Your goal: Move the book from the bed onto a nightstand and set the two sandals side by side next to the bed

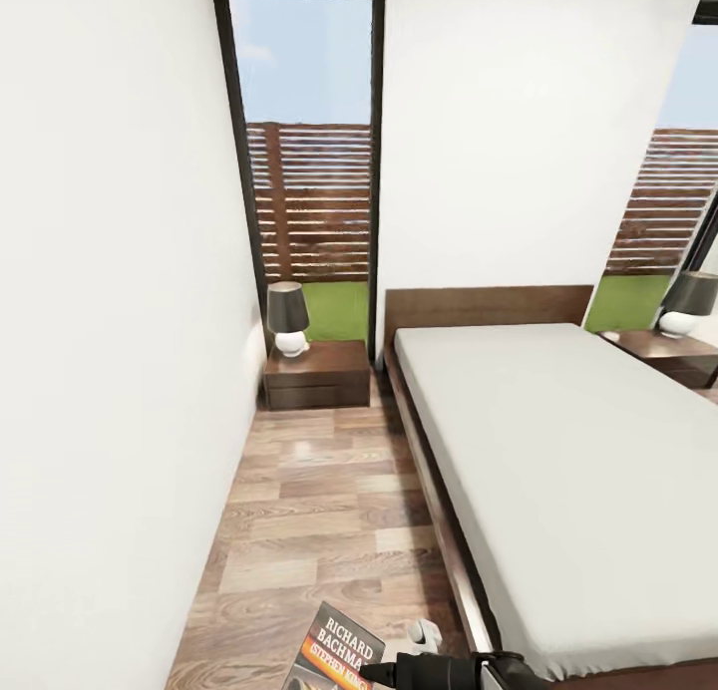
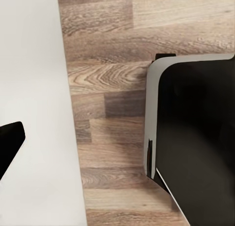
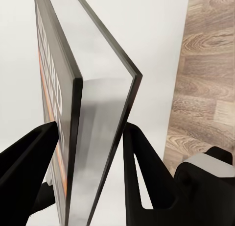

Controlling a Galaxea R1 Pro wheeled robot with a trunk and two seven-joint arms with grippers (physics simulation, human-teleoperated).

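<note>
A: One book (image 1: 337, 650) clamped in our right gripper (image 3: 90, 138), low over the floor beside the bed (image 1: 558, 451).

B: Nightstand (image 1: 317, 373) lies straight ahead. Left gripper: empty.

Floor (image 1: 299, 511): wood planks, brown, visible grain, slight sheen. Walls (image 1: 110, 321): plain white, matt, smooth.

Bed (image 1: 558, 461), 3 o'clock in the head view: light-grey cloth mattress, matt, on a dark brown wood frame with headboard. Nightstand (image 1: 317, 373), 12 o'clock: dark brown wood, faintly glossy top. Lamp (image 1: 287, 318) on it: dark matt shade, glossy white base.

Book (image 3: 81, 118): paper block with smooth pale page edges, glossy printed cover, dark with orange. Right gripper (image 3: 88, 152) fingers: black, matt, look like plastic or rubber.

Fence (image 1: 314, 201) outside: brown wood slats.
</note>
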